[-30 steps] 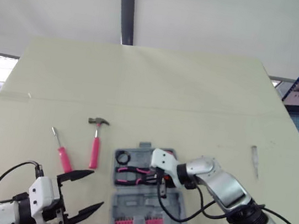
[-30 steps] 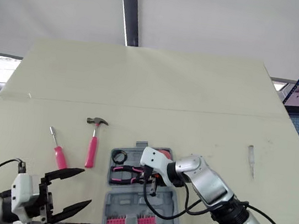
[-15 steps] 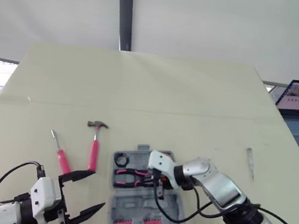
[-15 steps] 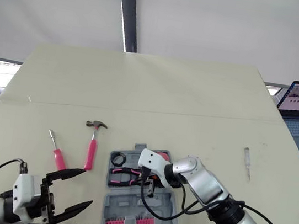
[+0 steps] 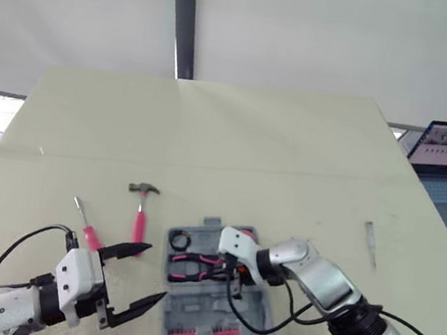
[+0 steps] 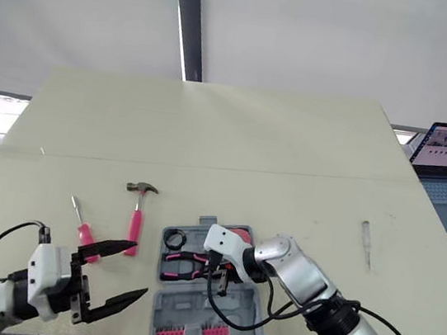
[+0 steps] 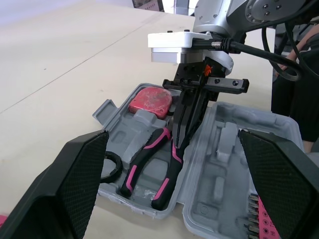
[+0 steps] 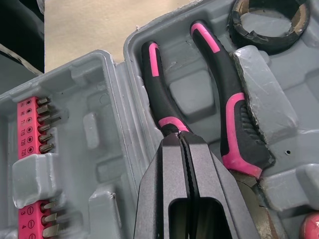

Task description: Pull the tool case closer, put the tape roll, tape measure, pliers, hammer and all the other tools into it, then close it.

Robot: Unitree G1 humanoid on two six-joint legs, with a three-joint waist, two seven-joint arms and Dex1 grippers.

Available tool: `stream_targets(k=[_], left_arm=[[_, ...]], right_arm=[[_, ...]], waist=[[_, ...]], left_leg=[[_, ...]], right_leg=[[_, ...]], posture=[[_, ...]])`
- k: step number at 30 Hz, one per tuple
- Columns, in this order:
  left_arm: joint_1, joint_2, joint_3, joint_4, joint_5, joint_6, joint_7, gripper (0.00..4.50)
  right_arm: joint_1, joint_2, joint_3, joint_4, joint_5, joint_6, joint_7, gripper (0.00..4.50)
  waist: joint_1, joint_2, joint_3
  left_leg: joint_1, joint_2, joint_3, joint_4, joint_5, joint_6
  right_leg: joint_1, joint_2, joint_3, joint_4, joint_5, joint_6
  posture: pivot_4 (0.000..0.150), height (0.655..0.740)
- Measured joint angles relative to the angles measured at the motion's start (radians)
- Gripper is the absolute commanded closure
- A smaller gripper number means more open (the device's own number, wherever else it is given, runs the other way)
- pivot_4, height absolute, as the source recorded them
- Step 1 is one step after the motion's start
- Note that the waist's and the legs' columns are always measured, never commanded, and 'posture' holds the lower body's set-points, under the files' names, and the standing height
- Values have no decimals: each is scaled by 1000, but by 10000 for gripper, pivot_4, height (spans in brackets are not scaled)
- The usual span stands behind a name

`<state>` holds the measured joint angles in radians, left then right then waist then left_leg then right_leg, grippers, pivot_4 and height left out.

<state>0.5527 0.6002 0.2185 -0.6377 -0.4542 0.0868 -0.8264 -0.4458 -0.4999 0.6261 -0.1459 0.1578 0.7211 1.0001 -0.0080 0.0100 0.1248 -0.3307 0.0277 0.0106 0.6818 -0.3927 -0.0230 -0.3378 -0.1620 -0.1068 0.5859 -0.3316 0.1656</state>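
Fingers (image 8: 159, 194) of the right gripper (image 5: 234, 279) are pressed together, tips at the pliers (image 8: 234, 112) in the open tool case (image 5: 207, 315). Fingers (image 5: 130, 249) of the left gripper (image 5: 156, 273) are spread wide. On the table (image 5: 250, 155) beside the case, the hammer (image 5: 140, 221) is judged rigid and head-heavy, best gripped on its handle near the head.

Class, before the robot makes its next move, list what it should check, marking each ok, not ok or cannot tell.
1. Tool case open: ok.
2. Pliers, tape roll, tape measure seated inside it: ok.
3. Right hand clear of case: not ok; shut, tips at a pliers handle.
4. Left hand ready to grasp: ok; open, near the screwdriver.
5. Hammer and screwdriver packed: not ok; both lie on the table.
6. Slim tool at the table's right packed: not ok; kind cannot tell.
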Motion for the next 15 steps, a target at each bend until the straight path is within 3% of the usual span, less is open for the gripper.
stream_targets(k=[13,15], left_arm=[[-106,-1,-45,-2,-9,99,46,0],[-100,-3,-52,-2,-10,111,50,0]], right_arm=[[122,14,-132,-68,48,8,-52,44495],[145,-7,-161,-116,72,44,-57,44495]], waist=[[7,2,5],[9,10,15]], left_leg=[[-4,0,0,1,0,0],[-5,0,0,1,0,0]], right_leg=[[-2,0,0,-1,0,0],[-4,0,0,-1,0,0]], posture=[[1500,7360],[1500,7360]])
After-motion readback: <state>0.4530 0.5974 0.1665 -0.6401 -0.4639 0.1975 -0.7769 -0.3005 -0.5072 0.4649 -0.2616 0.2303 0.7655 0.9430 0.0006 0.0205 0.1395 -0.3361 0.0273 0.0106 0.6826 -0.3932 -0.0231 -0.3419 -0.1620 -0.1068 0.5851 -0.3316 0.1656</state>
